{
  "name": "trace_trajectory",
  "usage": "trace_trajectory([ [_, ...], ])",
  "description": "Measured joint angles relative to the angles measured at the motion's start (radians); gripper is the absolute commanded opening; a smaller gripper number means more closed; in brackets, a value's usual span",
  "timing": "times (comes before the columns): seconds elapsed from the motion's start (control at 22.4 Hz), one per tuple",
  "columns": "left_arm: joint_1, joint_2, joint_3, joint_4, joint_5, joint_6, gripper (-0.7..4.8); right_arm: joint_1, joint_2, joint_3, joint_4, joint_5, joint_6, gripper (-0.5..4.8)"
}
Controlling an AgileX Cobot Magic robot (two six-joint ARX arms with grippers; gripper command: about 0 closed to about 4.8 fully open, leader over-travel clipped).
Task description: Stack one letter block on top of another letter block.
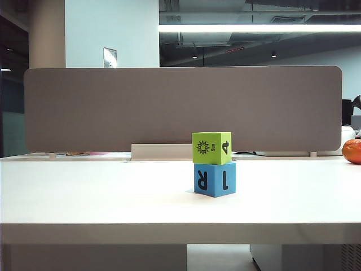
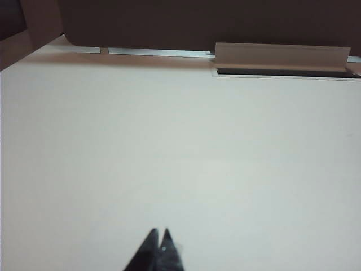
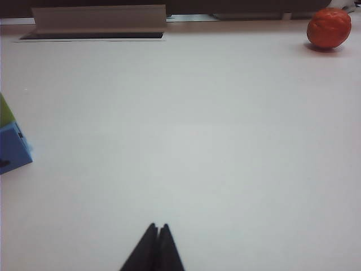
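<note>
With the green Sun block (image 1: 211, 148) sitting squarely on the blue R block (image 1: 214, 179), the left gripper (image 2: 159, 232) and right gripper (image 3: 158, 227), both closed and empty, should stay well away from the stack.

- Lime-green block (image 1: 211, 148) with a black sun and "4" sits upright, squarely on the blue block.
- Sky-blue block (image 1: 214, 179), marked "R" and "1", rests on the table (image 1: 101, 197).

Left gripper (image 2: 159, 234) with black, pointed, tapering jaws, right gripper (image 3: 157, 228) the same, matte black
</note>
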Motion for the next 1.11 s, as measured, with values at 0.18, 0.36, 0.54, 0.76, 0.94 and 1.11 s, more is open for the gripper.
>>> trace_trajectory([
  [0.18, 0.0, 0.0, 0.0, -0.005, 0.014, 0.002, -0.06, 0.0, 0.0, 0.0, 0.002, -0.008, 0.0, -0.05],
  [0.36, 0.0, 0.0, 0.0, -0.005, 0.013, 0.003, -0.06, 0.0, 0.0, 0.0, 0.066, 0.019, -0.051, -0.05],
  [0.54, 0.0, 0.0, 0.0, -0.001, 0.015, 0.027, -0.06, -0.001, 0.0, 0.0, 0.074, 0.063, -0.065, -0.05],
  [0.76, 0.0, 0.0, 0.0, 0.0, 0.059, 0.027, -0.06, -0.001, 0.0, 0.0, 0.074, 0.135, -0.069, -0.05],
  [0.94, 0.0, 0.0, 0.0, -0.001, 0.063, 0.027, -0.06, -0.002, 0.0, 0.0, 0.074, 0.139, -0.084, -0.05],
  [1.11, 0.0, 0.0, 0.0, -0.001, 0.071, 0.027, -0.06, -0.021, 0.0, 0.0, 0.074, 0.151, -0.086, -0.05],
])
